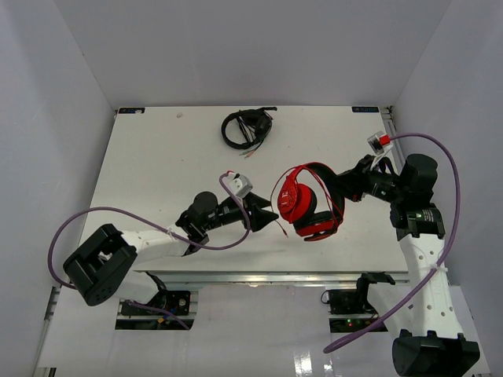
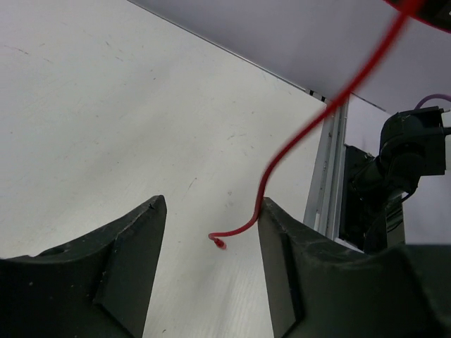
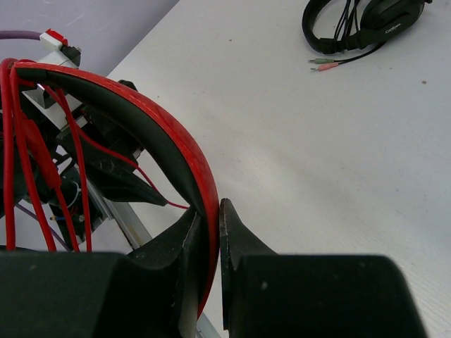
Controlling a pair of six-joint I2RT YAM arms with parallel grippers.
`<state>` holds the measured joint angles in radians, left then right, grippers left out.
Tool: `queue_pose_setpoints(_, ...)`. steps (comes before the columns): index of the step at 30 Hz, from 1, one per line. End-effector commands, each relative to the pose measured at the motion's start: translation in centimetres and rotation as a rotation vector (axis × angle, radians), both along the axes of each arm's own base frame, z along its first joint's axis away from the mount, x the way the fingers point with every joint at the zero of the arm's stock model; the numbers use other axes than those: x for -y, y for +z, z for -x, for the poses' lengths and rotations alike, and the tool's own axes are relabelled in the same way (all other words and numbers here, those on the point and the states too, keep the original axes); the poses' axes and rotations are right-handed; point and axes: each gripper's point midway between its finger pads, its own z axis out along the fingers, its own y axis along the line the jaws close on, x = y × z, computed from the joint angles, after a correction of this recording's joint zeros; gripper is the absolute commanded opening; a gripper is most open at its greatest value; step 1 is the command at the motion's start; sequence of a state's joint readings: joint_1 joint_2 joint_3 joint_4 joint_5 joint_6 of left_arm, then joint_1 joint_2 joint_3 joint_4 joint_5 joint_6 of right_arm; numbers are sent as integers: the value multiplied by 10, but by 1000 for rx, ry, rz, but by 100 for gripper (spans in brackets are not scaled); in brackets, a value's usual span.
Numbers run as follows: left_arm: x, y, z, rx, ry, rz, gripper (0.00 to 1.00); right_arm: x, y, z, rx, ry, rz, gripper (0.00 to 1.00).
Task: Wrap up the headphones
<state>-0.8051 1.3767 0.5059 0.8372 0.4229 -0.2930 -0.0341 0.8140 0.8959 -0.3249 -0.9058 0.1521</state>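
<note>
The red headphones [image 1: 306, 206] hang just above the table's middle, held by the headband. My right gripper [image 3: 213, 209] is shut on the black-lined headband [image 3: 162, 134], reaching in from the right [image 1: 339, 188]. Several turns of the thin red cable [image 3: 28, 141] lie wrapped around the headphones. My left gripper [image 2: 211, 204] stands open just left of the ear cups [image 1: 271, 217]. The loose cable end [image 2: 310, 127] hangs down between its fingers, close to the right finger [image 2: 282, 239], and the plug [image 2: 219, 243] dangles free above the table.
Black headphones [image 1: 246, 128] with a bundled cable lie at the back of the table, also in the right wrist view [image 3: 359, 24]. The table's near edge with its metal rail [image 2: 328, 176] is in front of the left gripper.
</note>
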Motion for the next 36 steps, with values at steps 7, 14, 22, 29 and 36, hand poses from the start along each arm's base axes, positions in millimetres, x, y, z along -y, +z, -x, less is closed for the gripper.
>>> queue_pose_setpoints(7,-40,7,32,64,40,44,80,1,20,8,23,-18,-35,8)
queue_pose_setpoints(14,-49,0,43,76,41,48,84,1,20,10,26,-17,-35,8)
queue_pose_setpoints(22,-36,0,28,132,89,9,98,1,18,12,21,-16,-41,8)
queue_pose_setpoints(29,0,6,18,167,20,16,98,0,17,13,12,-6,-48,8)
queue_pose_setpoints(36,36,1,10,142,-13,2,86,-1,17,16,8,0,-53,8)
